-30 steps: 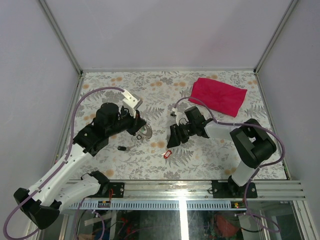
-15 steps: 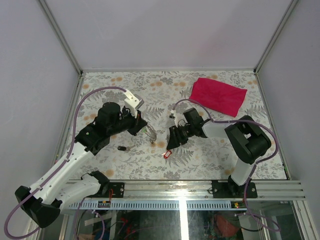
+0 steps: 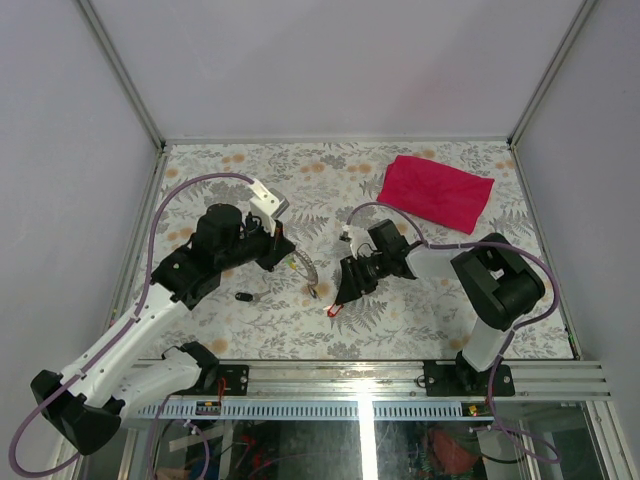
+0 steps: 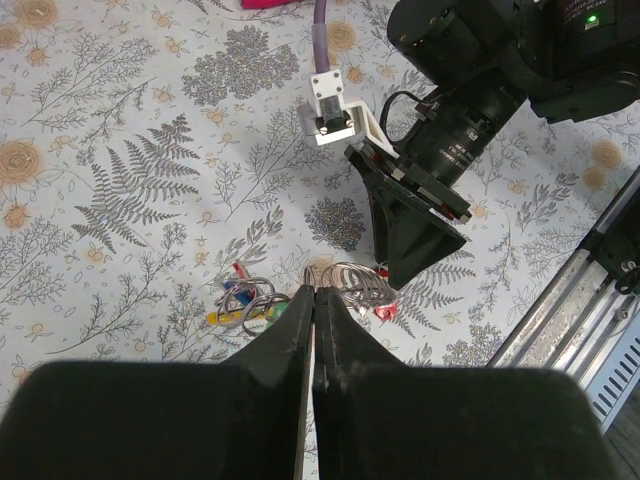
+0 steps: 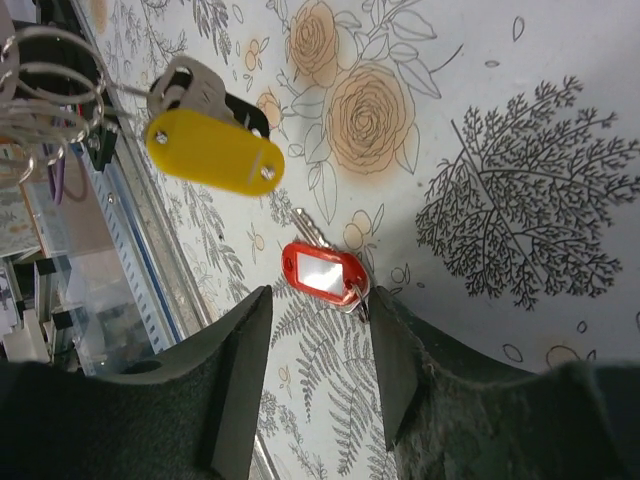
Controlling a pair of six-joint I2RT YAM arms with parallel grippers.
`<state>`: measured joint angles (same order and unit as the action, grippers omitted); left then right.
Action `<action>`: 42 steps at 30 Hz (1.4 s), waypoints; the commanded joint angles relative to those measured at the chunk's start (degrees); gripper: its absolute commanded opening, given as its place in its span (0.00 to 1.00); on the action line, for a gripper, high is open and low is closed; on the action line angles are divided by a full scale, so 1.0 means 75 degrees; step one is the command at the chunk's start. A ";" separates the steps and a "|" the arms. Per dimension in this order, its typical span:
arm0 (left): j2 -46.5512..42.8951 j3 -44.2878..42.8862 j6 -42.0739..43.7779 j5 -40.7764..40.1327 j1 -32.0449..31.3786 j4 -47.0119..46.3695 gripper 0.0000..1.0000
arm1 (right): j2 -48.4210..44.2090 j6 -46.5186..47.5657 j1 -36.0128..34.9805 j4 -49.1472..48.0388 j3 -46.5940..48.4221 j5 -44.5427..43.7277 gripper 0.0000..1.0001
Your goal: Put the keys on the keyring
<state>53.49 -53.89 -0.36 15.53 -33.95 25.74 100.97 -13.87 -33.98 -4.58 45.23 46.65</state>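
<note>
I am pinching the thin silvery metal keyring (image 4: 350, 283) with my left gripper (image 4: 314, 293). Its two fingers are pressing together with no gap showing between them, and the wire coils are sitting right at their tips. The keyring is hanging above the floral-patterned table (image 3: 420, 310), near the middle of it, between my two arms. A bunch of small coloured plastic tags (image 4: 245, 300), yellow, blue and green among them, is dangling from the keyring on one side of my fingers. In the right wrist view the oblong yellow tag (image 5: 213, 152) is hanging in the air with a silvery key head (image 5: 185, 85) just behind it.

My right gripper (image 5: 318, 298) is pointing down at the table close to the keyring. Its fingers are standing apart, holding nothing, one on each side of the small key with the red plastic tag (image 5: 322, 272). That key is lying flat on the table between them, with its metal blade pointing away from my fingers. One end of the tag is lying just beside one finger, and I cannot tell whether they are touching.

The tiny black piece (image 3: 243, 296) is lying on the table beside my left arm, well apart from the keyring. The crumpled red cloth (image 3: 437, 192) is lying at the far right of the table.
</note>
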 commanded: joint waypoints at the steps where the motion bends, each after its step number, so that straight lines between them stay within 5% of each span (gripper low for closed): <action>1: 0.0003 -0.0270 0.0051 0.0162 0.0068 -0.0484 0.00 | -0.0374 0.0187 -0.0064 0.0378 -0.0247 0.0029 0.50; 24: 0.0095 -0.0353 0.0067 0.0202 0.0074 -0.0455 0.00 | -0.0724 -0.0018 -0.0064 0.0372 -0.0460 -0.0469 0.43; 37: 0.0063 -0.0340 0.0072 0.0144 0.0075 -0.0441 0.00 | -0.0596 -0.0603 -0.0069 -0.0538 -0.0686 -0.0475 0.29; 42: 0.0044 -0.0320 0.0072 0.0131 0.0074 -0.0432 0.00 | -0.0643 -0.0599 -0.0073 -0.0648 -0.0701 -0.0518 0.14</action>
<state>54.48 -54.33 -0.36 16.14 -33.95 25.76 97.86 -17.91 -34.04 -6.74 40.16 43.33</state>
